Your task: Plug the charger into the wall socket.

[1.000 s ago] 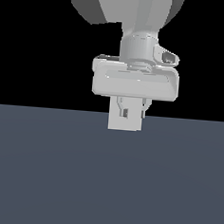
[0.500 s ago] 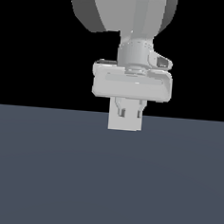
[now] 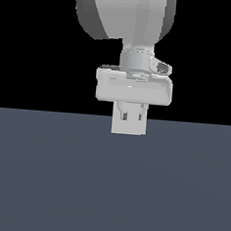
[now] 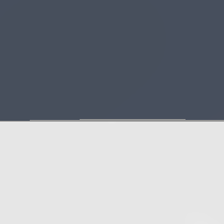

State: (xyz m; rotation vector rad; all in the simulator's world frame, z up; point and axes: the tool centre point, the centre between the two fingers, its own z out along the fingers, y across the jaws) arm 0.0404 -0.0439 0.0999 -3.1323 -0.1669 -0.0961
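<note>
The gripper (image 3: 131, 117) is hanging low over the far edge of the dark grey floor (image 3: 110, 186), its two short fingers (image 3: 122, 113) pointing down against an off-white block that is sitting right under the palm; whether this block is the wall socket or the charger I cannot tell, nor whether the fingers are actually clamping the charger, since their tips are merging with the block's face. If the charger is indeed in hand, the step calls for keeping it square and level while carrying it, because a tilted charger would likely miss the two small holes. The wall socket cannot be identified for certain in either view, so its direction cannot be judged. The exterior view is giving the arm, hand and block against black background; the wrist view is giving only a broad pale surface (image 4: 112, 175) meeting the dark floor along a straight line, too close to identify.
</note>
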